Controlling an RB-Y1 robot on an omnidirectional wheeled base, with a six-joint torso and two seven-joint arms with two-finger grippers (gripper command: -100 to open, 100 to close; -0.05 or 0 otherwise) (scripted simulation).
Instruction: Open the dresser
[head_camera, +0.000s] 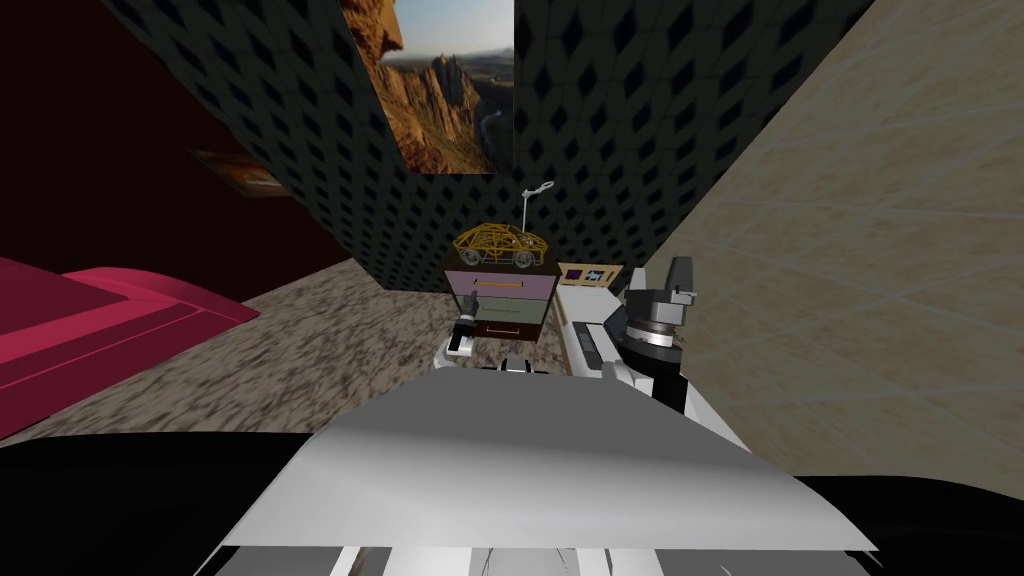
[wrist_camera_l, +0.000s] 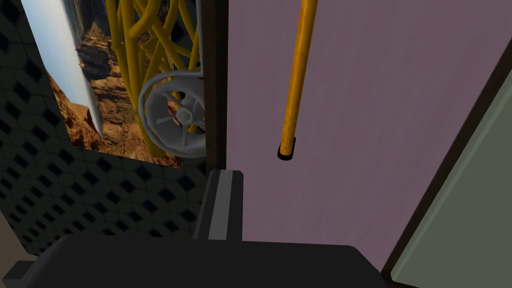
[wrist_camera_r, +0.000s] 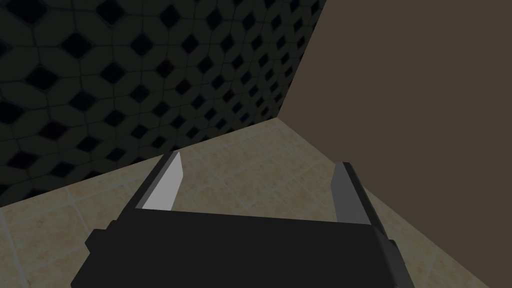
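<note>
left gripper at dresser front edge, frame centre, grip cannot be told, orange handle near, open carpet lower left, right gripper spread wide, empty

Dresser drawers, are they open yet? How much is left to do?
Not yet. Done: I'm standing right at the dresser. In hand: my left gripper is close to the purple top drawer, beside its orange handle, not around it. Left: grip the handle and pull; all drawers look shut.
</note>
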